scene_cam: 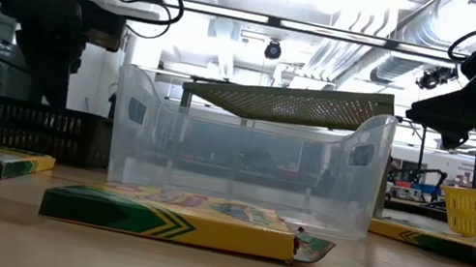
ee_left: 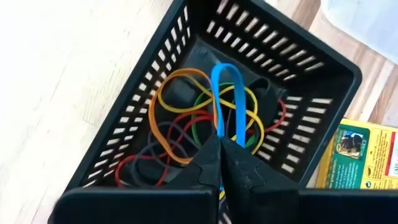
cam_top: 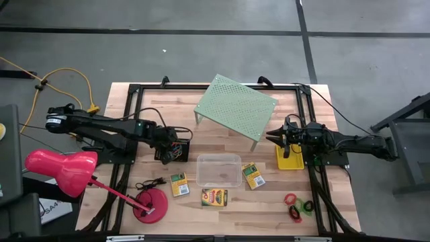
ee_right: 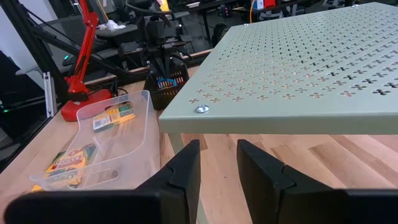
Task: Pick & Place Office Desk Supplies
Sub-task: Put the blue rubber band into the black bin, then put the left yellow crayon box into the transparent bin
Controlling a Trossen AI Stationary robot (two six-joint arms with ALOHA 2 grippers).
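On the table (cam_top: 222, 222), going from the biggest piece down: the green shelf (cam_top: 236, 107) stands at the back edge, and the clear tub (cam_top: 218, 170) sits mid-table in front of it. The pink lamp (cam_top: 62, 171) fills the front left corner. The yellow basket (cam_top: 289, 160) lies near the right edge, under the right gripper (ee_right: 217, 163), which hangs there with fingers spread and nothing between them, facing the shelf's leg. The black tray (ee_left: 261, 81) sits toward the left edge beside the tub. Three card boxes (cam_top: 214, 197) lie by the tub, one in front and one at each side, and the little rings (cam_top: 296, 205) are in the front right corner.

Over the tray, the left gripper (ee_left: 222, 163) has its tips pressed together on a blue band (ee_left: 225, 102), which stands up as a taut loop above a tangle of orange, red, yellow and green bands (ee_left: 180, 134) on the tray floor.

The likely trouble is that tangle. The blue loop appears to pass among the others, so a lift could drag several bands out together, or the thin band could slip from so small a pinch and snap back. If a band catches in the mesh wall, the light tray may tilt or be pulled along. The right gripper, close to the shelf, could knock it if it swings wide.
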